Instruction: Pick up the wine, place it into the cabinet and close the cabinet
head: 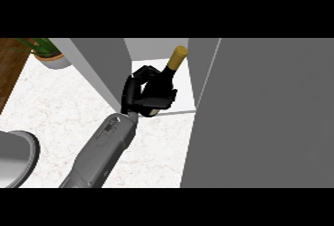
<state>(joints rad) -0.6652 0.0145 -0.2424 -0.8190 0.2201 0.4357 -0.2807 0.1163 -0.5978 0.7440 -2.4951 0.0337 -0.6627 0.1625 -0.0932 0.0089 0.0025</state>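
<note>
The wine bottle (175,64) is dark with a gold foil top and leans slightly to the upper right. My left hand (151,95) is shut on its body and hides most of it. Hand and bottle are inside the mouth of the open cabinet, above its white shelf floor (186,95). Whether the bottle's base rests on the shelf is hidden. The cabinet's grey door (261,114) stands swung open and fills the right of the view. My right hand does not show.
The cabinet's grey left wall (98,62) runs close beside my hand. A potted plant (47,52) stands at the back left on the white marble counter (58,110). A grey round vessel (16,156) sits at the lower left edge.
</note>
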